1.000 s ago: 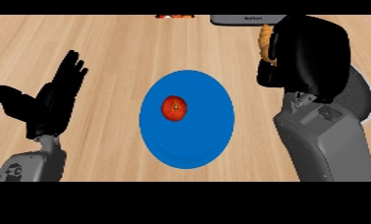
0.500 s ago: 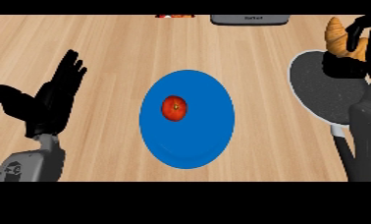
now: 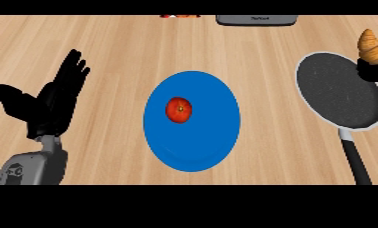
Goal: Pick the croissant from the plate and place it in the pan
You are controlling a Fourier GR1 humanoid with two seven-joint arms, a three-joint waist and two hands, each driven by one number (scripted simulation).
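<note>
In the head view, a golden-brown crescent croissant (image 3: 367, 44) sits at the right edge, above the far rim of the round dark grey pan (image 3: 336, 92). The black right hand (image 3: 367, 70) shows only as a sliver beneath it; I cannot tell how its fingers stand. A blue round plate (image 3: 210, 142) on the pale wooden surface (image 3: 111, 42) carries a small red apple (image 3: 179, 109). The black left hand (image 3: 52, 102) rests at the left, fingers straight and spread.
</note>
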